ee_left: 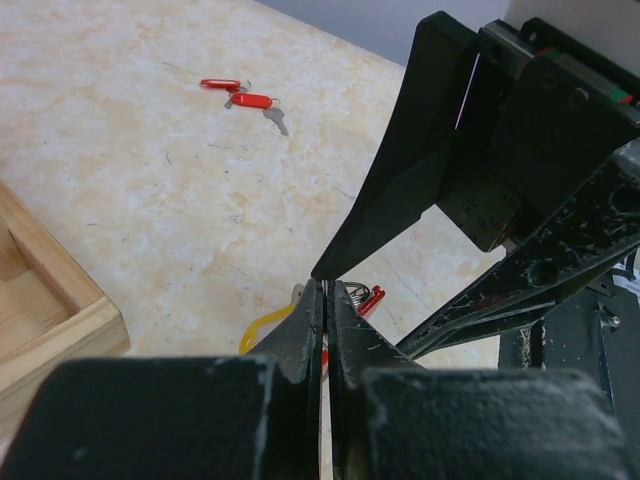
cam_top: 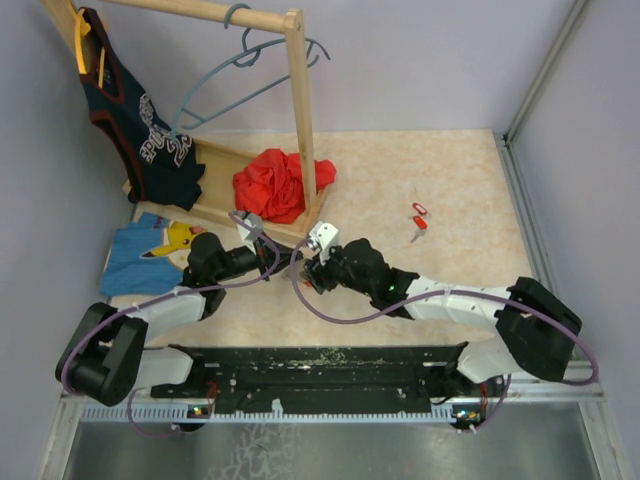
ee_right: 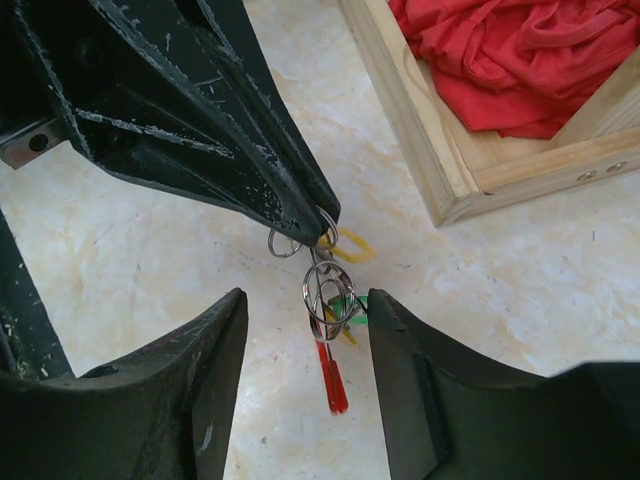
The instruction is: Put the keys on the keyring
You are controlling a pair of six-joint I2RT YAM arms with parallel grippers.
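Top cam overhead; wrist cams close, sharing keys (ee_right: 332, 300).

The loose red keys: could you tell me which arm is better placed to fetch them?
Probably right: the right claw is open, the red keys lie on its side; the left claw holds the keyring.

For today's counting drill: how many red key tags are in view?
3. One red tag and a second lie close together on the table; a third hangs in the bunch gripped by the left pincer. More may hide in that bunch.
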